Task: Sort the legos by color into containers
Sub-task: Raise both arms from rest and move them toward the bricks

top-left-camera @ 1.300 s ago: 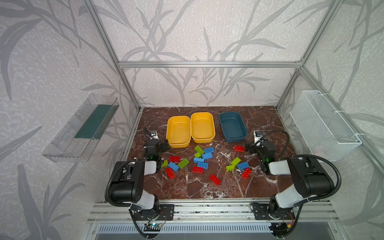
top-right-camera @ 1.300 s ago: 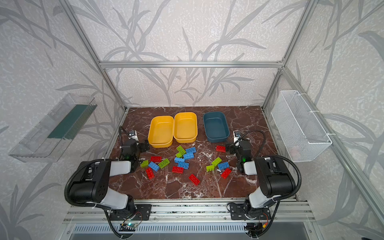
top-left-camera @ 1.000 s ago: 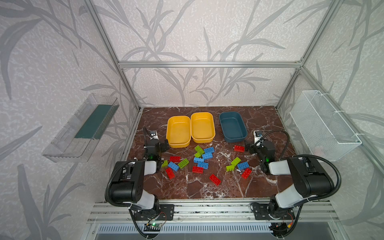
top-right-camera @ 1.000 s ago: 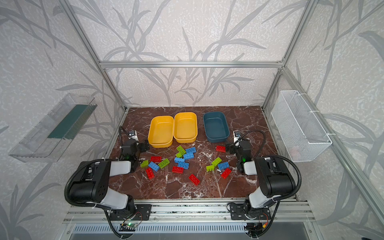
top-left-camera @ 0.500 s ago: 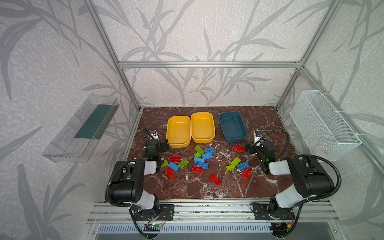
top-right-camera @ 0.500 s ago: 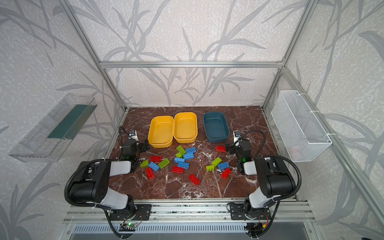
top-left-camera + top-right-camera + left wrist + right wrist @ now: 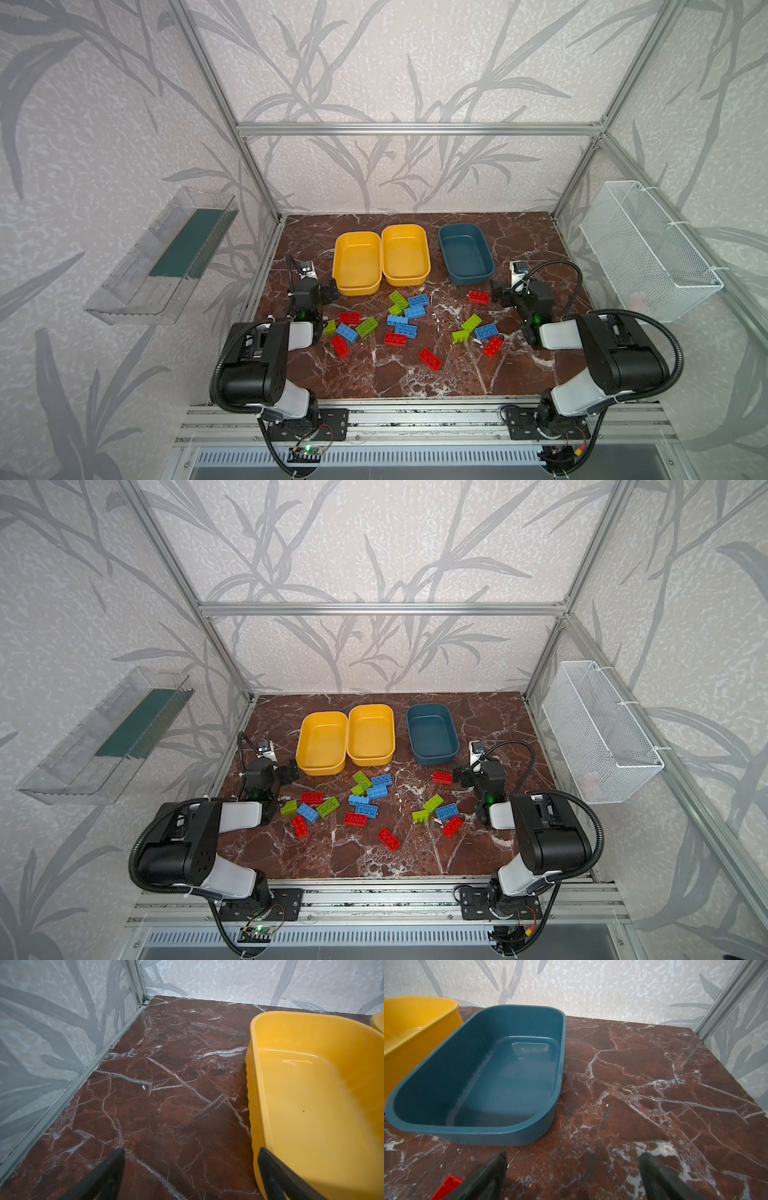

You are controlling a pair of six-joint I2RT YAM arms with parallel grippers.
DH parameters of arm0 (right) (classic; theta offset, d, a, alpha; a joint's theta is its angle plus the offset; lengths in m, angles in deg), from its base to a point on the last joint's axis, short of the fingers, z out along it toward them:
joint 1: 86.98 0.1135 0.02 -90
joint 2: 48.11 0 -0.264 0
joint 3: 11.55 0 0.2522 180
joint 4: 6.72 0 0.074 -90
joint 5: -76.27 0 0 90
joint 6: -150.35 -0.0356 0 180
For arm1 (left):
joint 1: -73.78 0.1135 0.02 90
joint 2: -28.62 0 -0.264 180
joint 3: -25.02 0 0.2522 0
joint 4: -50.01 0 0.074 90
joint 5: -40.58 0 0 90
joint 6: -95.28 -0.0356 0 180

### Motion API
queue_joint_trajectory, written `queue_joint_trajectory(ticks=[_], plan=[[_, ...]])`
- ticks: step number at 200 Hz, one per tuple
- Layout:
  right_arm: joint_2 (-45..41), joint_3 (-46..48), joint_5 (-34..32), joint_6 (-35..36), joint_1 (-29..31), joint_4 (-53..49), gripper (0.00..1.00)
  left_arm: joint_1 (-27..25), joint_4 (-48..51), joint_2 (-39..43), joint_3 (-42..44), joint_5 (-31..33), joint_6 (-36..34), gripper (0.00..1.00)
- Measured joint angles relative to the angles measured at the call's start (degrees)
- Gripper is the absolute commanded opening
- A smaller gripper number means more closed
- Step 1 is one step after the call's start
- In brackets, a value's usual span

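nearest you, the aluminium rail (image 7: pixel 415 419) carries both arm bases at the front edge of the red-brown marble table (image 7: pixel 374 378), veined in white. the arms reach in along its two sides. your left gripper (image 7: pixel 191 1150) sits low with its jaws spread wide and nothing between them. one fingertip (image 7: pixel 270 1167) is at the near corner of the left yellow tub (image 7: pixel 356 266); whether it touches, you cannot tell. your right gripper (image 7: pixel 573 1154) is spread just as wide, holds nothing, and is just beside a red lego (image 7: pixel 478 297).

between the arms the legos (image 7: pixel 405 329), red, blue and lime green, lie scattered on the marble, all outside the containers. beyond them, the left yellow tub touches the second yellow tub (image 7: pixel 405 253), and the teal tub (image 7: pixel 465 253) stands a little apart to their right. behind, an aluminium frame (image 7: pixel 415 129) and walls papered with grey leaves close the cell. a clear plastic tray (image 7: pixel 166 257) hangs on the left wall and a white wire basket (image 7: pixel 648 245) on the right.

only the top views give you the whole scatter and the wall fittings. the left wrist view adds a white crumb (image 7: pixel 143 1087) on the marble. the right wrist view shows the teal tub's inside up close and one corner of the red lego.
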Motion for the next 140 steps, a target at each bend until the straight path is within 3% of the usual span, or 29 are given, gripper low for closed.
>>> queue_joint_trajectory(ticks=[53,78,106,140], plan=[[-1.31,-0.72,-1.77,-0.22,0.66,-3.48,0.99,0.0,0.07,0.0,-0.02,-0.02,-0.02,0.97],[-8.31,-4.31,-5.53,-1.03,1.05,-13.62,0.99,-0.07,8.13,1.36,-3.91,1.27,0.2,0.8],[-16.52,-11.52,-10.14,-5.33,1.73,-27.58,0.99,-1.86,17.53,5.66,-11.39,6.99,1.66,0.81],[-21.66,-21.07,-14.51,-11.02,4.55,-45.75,0.99,-7.69,23.65,14.47,-12.41,10.03,5.14,0.87]])
